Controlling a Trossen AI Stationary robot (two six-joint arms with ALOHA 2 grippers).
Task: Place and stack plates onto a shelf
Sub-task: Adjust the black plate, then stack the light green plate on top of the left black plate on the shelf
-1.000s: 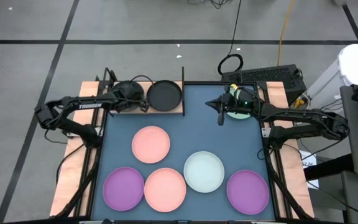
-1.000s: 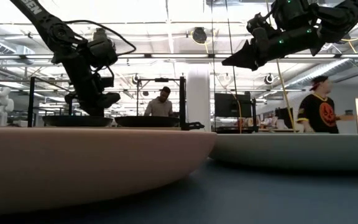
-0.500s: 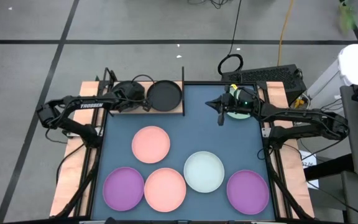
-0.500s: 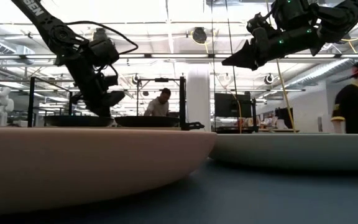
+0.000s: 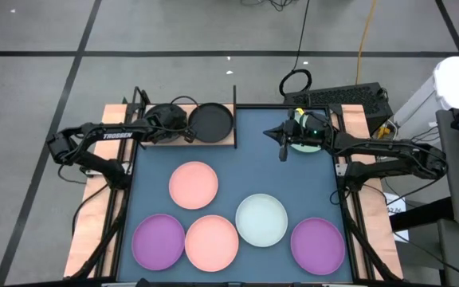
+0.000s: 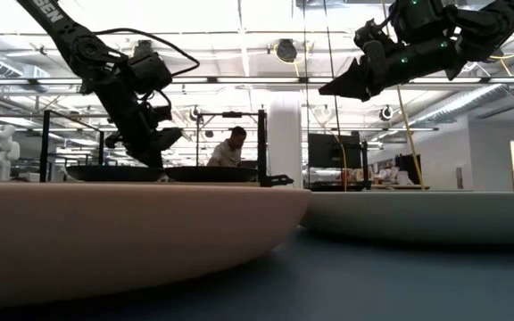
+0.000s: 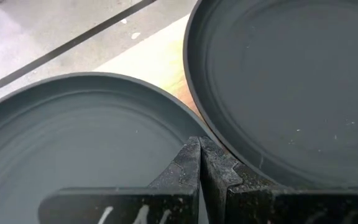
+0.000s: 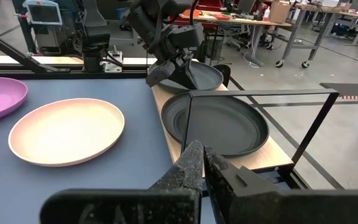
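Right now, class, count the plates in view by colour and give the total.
Black plates: 2
Pink plates: 2
Purple plates: 2
Pale green plate: 1
Pale blue-white plate: 1
Total: 8

black plates (image 5: 211, 122) | pink plates (image 5: 194, 184) | purple plates (image 5: 158, 241) | blue-white plate (image 5: 261, 219) | blue-grey mat (image 5: 253, 167) | light wooden shelf (image 5: 221, 143)
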